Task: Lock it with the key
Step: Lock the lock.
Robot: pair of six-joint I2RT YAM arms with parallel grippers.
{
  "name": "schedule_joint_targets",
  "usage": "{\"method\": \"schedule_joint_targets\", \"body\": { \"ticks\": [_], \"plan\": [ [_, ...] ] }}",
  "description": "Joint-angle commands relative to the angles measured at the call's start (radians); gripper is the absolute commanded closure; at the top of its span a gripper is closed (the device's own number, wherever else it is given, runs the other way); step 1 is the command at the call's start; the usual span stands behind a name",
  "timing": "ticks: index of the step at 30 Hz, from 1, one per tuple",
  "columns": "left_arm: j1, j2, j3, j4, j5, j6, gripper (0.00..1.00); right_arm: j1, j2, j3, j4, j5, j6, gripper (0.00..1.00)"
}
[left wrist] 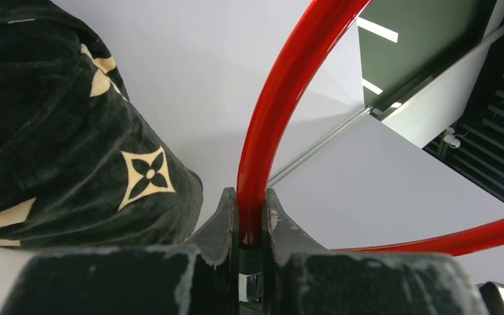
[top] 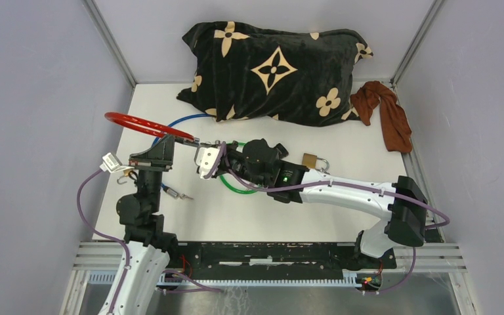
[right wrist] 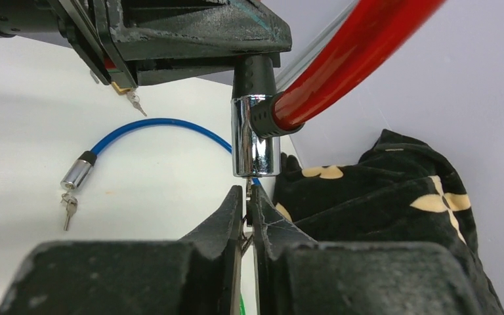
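Right gripper (right wrist: pixel 247 197) pinches key (right wrist: pixel 247 182) under lock cylinder (right wrist: pixel 254 141), hidden from above.

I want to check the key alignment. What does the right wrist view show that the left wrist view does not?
Only right wrist: the key under the chrome lock cylinder, pinched by the right gripper, and a blue cable lock. Only left wrist: ceiling lights. Both: the red cable and the black pillow.

readable text: none | labels/brands/numbers: none legible | pillow (top: pixel 275 72): flower motifs, no letters
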Motion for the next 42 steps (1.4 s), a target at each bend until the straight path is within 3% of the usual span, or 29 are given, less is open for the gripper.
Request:
{"method": "schedule_joint_targets", "body": {
  "ticks": [1,13,21,28,34,42],
  "plan": [
    [0.010,-0.018,0.013,0.164,0.006,0.018,0.98,-0.031,-0.028,0.021,-0.030,-0.074,0.050,0.85],
    [0.011,-0.032,0.002,0.193,0.012,0.040,0.98,-0.094,-0.072,-0.018,-0.027,-0.179,0.176,0.56],
    [0.012,-0.026,0.005,0.194,0.015,0.043,0.98,-0.116,-0.023,0.071,-0.082,-0.370,0.262,0.38],
    [0.011,-0.026,0.005,0.177,0.013,0.036,0.98,-0.115,-0.019,0.063,-0.012,-0.364,0.311,0.47],
    [0.011,-0.025,0.005,0.177,0.014,0.032,0.98,-0.113,0.001,0.081,-0.008,-0.328,0.306,0.69],
    [0.011,-0.022,0.005,0.170,0.015,0.029,0.98,-0.102,0.008,0.092,0.016,-0.305,0.289,0.69]
  ]
}}
